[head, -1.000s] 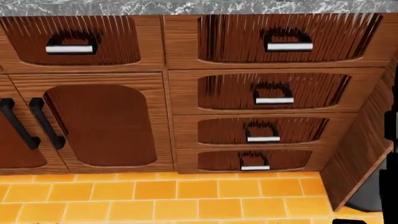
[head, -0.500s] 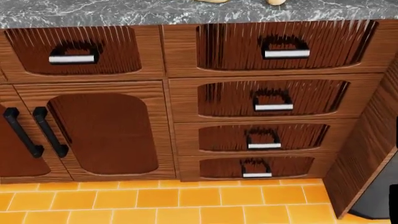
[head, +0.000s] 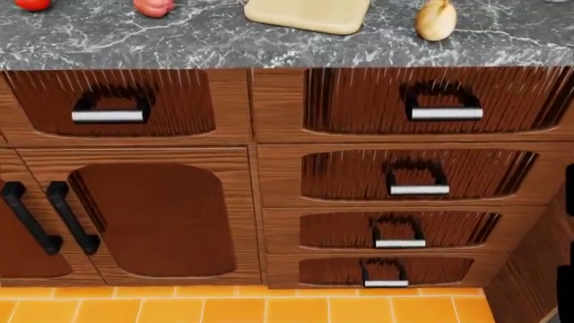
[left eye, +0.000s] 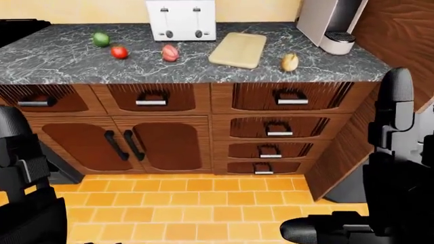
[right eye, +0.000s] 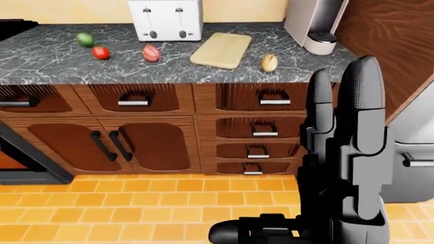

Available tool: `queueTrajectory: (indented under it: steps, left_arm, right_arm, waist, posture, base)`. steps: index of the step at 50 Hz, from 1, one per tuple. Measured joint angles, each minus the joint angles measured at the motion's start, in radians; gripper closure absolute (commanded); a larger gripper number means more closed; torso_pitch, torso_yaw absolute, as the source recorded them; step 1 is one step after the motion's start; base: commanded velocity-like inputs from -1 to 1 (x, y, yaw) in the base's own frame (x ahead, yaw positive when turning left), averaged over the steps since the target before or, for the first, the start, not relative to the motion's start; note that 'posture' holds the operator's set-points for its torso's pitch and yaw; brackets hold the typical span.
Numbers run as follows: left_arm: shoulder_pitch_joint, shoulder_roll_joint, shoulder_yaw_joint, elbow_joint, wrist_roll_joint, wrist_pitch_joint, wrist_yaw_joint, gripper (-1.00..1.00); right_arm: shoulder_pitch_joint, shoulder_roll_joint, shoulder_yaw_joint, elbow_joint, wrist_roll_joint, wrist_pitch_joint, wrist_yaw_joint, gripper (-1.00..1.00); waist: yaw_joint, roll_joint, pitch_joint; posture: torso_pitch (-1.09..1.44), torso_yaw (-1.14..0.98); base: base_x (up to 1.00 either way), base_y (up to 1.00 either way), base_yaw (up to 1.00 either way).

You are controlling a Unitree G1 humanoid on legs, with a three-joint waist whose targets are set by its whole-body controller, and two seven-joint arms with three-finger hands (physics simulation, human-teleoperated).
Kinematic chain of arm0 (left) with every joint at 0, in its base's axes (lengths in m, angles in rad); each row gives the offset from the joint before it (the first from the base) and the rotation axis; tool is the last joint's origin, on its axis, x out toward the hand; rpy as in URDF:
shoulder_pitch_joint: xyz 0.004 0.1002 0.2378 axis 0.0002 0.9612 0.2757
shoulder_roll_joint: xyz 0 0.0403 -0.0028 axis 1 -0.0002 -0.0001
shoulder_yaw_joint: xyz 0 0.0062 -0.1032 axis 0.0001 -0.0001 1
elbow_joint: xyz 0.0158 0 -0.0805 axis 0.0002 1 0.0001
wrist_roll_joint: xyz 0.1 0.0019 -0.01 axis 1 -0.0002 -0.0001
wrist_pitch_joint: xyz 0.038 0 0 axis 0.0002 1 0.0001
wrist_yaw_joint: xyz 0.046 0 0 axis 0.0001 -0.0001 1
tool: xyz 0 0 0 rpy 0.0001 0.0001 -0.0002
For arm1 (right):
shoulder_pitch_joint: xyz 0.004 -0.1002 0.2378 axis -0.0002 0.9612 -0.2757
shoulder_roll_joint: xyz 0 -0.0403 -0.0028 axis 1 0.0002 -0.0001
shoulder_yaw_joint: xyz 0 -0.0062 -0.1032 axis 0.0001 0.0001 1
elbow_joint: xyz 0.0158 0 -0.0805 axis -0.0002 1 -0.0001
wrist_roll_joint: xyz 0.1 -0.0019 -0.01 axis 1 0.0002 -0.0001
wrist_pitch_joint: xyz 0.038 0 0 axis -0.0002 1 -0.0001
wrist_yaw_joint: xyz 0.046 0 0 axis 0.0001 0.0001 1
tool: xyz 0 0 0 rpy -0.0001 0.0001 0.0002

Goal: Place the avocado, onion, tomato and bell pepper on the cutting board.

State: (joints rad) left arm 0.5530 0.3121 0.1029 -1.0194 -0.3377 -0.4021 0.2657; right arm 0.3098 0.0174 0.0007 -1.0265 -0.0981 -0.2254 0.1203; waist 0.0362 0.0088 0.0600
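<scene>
Nothing's done yet: cutting board (left eye: 237, 49) bare, avocado (left eye: 101, 38), tomato (left eye: 119, 52), bell pepper (left eye: 170, 52) left of it and onion (left eye: 289, 62) right on the tabletop (left eye: 61, 63), both hands' fingers released, holding nothing.

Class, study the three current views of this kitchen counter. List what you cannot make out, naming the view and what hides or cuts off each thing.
1. Head view: the tomato and cutting board are cut by the top edge; the green item lies outside it.
2. Right-eye view: the right robot hand covers the cabinet corner behind it; its grip state is unclear.
3. Left-eye view: the left robot hand is cut by the left edge.
4. The pinkish item is too small to identify.
</scene>
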Motion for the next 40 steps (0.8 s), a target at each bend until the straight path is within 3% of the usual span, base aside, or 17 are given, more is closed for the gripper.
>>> queueTrajectory:
  steps: [3,4,5,8,14,17,20,22,24,28,31,32,36,40]
  left_arm:
    - [-0.005,-0.001,-0.003,0.000,-0.001,0.001,-0.001,-1.00]
    - [-0.008,-0.007,-0.014,0.009,0.001,0.005,-0.004,-1.00]
    - [-0.007,-0.009,-0.020,0.017,0.003,0.011,-0.007,-1.00]
    - [0.002,-0.007,-0.014,0.012,0.003,0.015,-0.010,-1.00]
    - [-0.004,-0.009,-0.009,-0.008,0.005,0.003,-0.015,-1.00]
    - [-0.002,-0.003,-0.008,-0.008,0.005,0.001,-0.015,-1.00]
    - [-0.002,-0.007,-0.010,0.024,0.003,0.008,-0.008,-1.00]
    - [0.002,-0.006,-0.010,0.026,-0.001,0.017,-0.004,-1.00]
    - [-0.002,-0.004,-0.005,0.010,-0.002,0.016,-0.005,-1.00]
    - [-0.005,-0.006,-0.004,-0.004,0.003,0.003,-0.008,-1.00]
    - [-0.003,-0.005,-0.002,0.000,0.002,0.005,-0.007,-1.00]
    - [-0.006,-0.003,-0.002,-0.002,0.002,0.006,-0.007,-1.00]
    - [-0.004,-0.008,-0.020,0.018,0.005,0.018,-0.014,-1.00]
    - [-0.003,-0.004,-0.012,0.012,0.002,0.018,-0.006,-1.00]
  right_arm:
    - [-0.002,-0.002,-0.003,0.002,-0.001,0.001,-0.002,-1.00]
    - [-0.003,-0.004,-0.009,0.013,-0.001,0.004,-0.003,-1.00]
    - [0.000,-0.003,-0.013,0.025,-0.001,0.009,-0.005,-1.00]
    - [0.005,-0.002,-0.013,0.025,0.000,0.020,-0.008,-1.00]
    - [0.000,-0.002,-0.011,-0.002,-0.001,0.005,-0.009,-1.00]
    - [-0.002,-0.003,-0.011,0.000,-0.001,0.009,-0.008,-1.00]
    - [0.000,0.001,-0.001,0.030,-0.001,0.019,0.001,-1.00]
    - [0.005,0.001,-0.005,0.028,-0.001,0.025,0.003,-1.00]
    - [0.002,0.001,-0.006,0.014,-0.001,0.022,0.000,-1.00]
    - [-0.001,0.002,-0.007,-0.002,0.002,0.008,-0.001,-1.00]
    - [-0.002,0.001,-0.006,0.001,0.003,0.008,0.000,-1.00]
    - [-0.001,0.001,-0.006,0.000,0.004,0.008,-0.001,-1.00]
    - [0.005,-0.003,-0.016,0.029,0.006,0.019,-0.006,-1.00]
    - [0.000,-0.003,-0.008,0.014,0.003,0.018,-0.003,-1.00]
  waist:
    - [-0.004,-0.034,-0.006]
    - [-0.014,-0.020,0.007]
    - [-0.021,-0.024,0.019]
    - [-0.040,-0.039,0.011]
    - [-0.062,0.006,0.009]
    - [-0.064,0.048,0.000]
    - [-0.041,0.048,0.022]
    - [-0.030,0.058,0.012]
    - [-0.026,0.052,0.001]
    - [-0.009,0.019,-0.003]
    - [-0.003,-0.016,-0.006]
    - [-0.011,-0.038,-0.012]
    - [-0.026,-0.052,0.020]
    - [-0.034,-0.029,0.008]
  posture:
    - [0.00,0.00]
    - [0.00,0.00]
    - [0.00,0.00]
    - [0.00,0.00]
    - [0.00,0.00]
    - [0.00,0.00]
    - [0.00,0.00]
    - [0.00,0.00]
    - [0.00,0.00]
    - [0.00,0.00]
    - [0.00,0.00]
    - [0.00,0.00]
    - [0.00,0.00]
    - [0.00,0.00]
  base:
    - [0.47,0.00,0.00]
    - [0.46,0.00,0.00]
    - [0.48,0.00,0.00]
    - [0.47,0.00,0.00]
    - [0.46,0.00,0.00]
    - [0.47,0.00,0.00]
    - [0.47,0.00,0.00]
    - [0.44,0.00,0.00]
    - [0.40,0.00,0.00]
    - [0.38,0.00,0.00]
    - [0.28,0.00,0.00]
    - [0.00,0.00,0.00]
    - [0.00,0.00,0.00]
    - [0.00,0.00,0.00]
